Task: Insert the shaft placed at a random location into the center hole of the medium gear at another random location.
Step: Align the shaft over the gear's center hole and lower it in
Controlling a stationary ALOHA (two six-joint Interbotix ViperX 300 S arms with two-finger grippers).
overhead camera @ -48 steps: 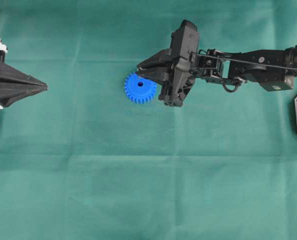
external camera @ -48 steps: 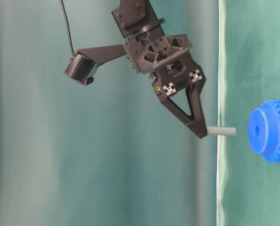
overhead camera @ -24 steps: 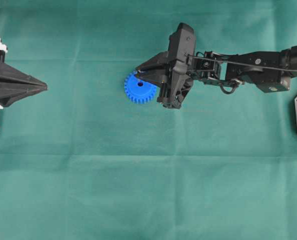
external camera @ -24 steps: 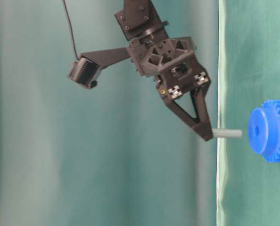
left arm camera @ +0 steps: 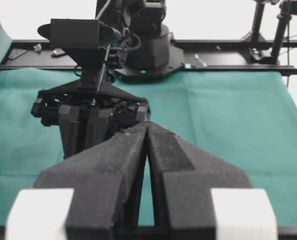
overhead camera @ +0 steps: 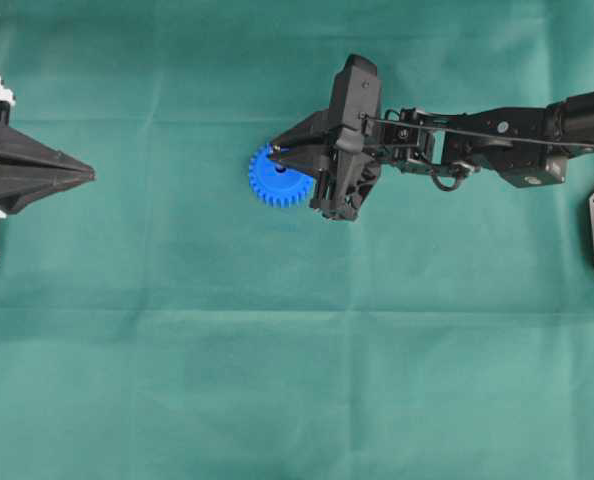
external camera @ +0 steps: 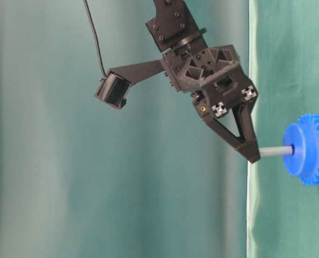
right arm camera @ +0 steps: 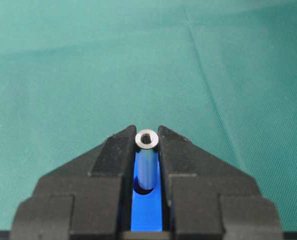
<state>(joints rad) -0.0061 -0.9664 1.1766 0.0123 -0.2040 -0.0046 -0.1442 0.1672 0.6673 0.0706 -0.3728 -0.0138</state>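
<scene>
At far left the left tool (overhead camera: 82,175) is sitting clenched. The medium gear (overhead camera: 274,180) is lying mid-tabletop; the right tool (external camera: 254,157), grasping the shaft (external camera: 276,151), is seating it at the center hole (external camera: 292,150). Next: pressing straight in.

The right arm (overhead camera: 497,140) is matte black, with small screws and a thin black cable. Its hand (external camera: 253,156) has triangular fingers. The left hand (overhead camera: 87,175) is black with white blocks.
</scene>
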